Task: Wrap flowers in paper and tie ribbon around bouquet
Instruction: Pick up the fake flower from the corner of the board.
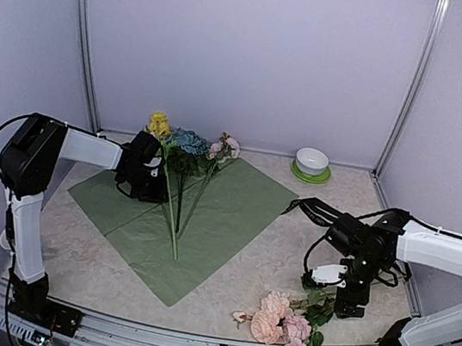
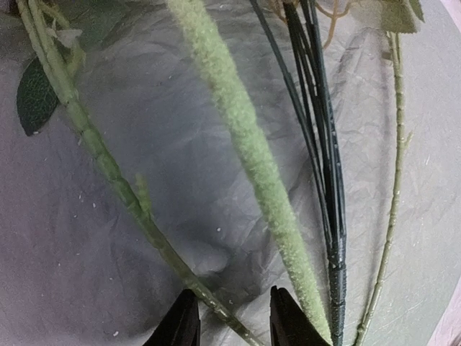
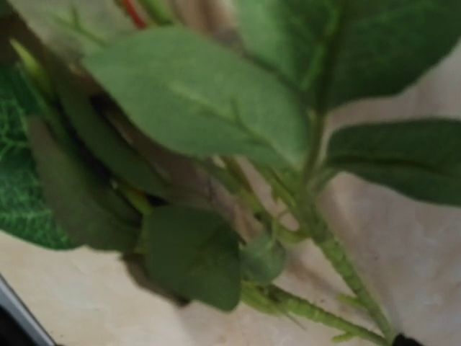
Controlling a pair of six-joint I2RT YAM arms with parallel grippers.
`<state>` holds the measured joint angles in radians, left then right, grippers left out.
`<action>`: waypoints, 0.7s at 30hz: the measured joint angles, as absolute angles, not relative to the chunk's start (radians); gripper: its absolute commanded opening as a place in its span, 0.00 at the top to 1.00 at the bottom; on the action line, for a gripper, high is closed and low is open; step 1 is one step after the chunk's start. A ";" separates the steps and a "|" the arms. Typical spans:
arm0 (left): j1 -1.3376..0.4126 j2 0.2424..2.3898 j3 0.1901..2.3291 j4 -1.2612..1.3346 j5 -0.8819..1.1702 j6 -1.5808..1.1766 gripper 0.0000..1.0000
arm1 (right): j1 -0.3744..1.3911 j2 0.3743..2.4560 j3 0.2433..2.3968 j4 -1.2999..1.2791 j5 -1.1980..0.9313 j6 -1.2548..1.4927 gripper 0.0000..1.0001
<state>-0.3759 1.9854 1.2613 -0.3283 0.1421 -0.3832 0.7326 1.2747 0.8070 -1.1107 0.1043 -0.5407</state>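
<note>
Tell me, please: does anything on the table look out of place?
Yes. A bunch of pink roses lies on the bare table near the front edge, close to the right claw, apart from the other flowers, which lie on the green paper. They look left out of the wrapping.

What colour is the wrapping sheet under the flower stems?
The wrapping sheet is sage green, shown best in the top external view.
</note>
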 measured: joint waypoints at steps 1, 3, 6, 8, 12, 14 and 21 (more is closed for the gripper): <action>-0.374 1.985 1.261 -0.323 0.155 -0.379 0.66 | 0.733 1.274 0.806 -1.113 0.104 -0.542 0.04; -0.373 1.985 1.261 -0.315 0.175 -0.372 0.66 | 0.733 1.274 0.803 -1.113 0.104 -0.543 0.05; -0.369 1.983 1.261 -0.315 0.185 -0.366 0.66 | 0.733 1.269 0.791 -1.114 0.110 -0.549 0.08; -0.365 1.978 1.261 -0.318 0.183 -0.365 0.66 | 0.732 1.260 0.777 -1.118 0.125 -0.555 0.13; -0.357 1.941 1.261 -0.342 0.162 -0.360 0.63 | 0.730 1.240 0.758 -1.129 0.160 -0.579 0.48; -0.354 1.909 1.258 -0.352 0.151 -0.356 0.63 | 0.725 1.233 0.747 -1.128 0.173 -0.593 0.51; -0.346 1.787 1.244 -0.375 0.145 -0.351 0.62 | 0.703 1.232 0.688 -1.068 0.197 -0.637 0.58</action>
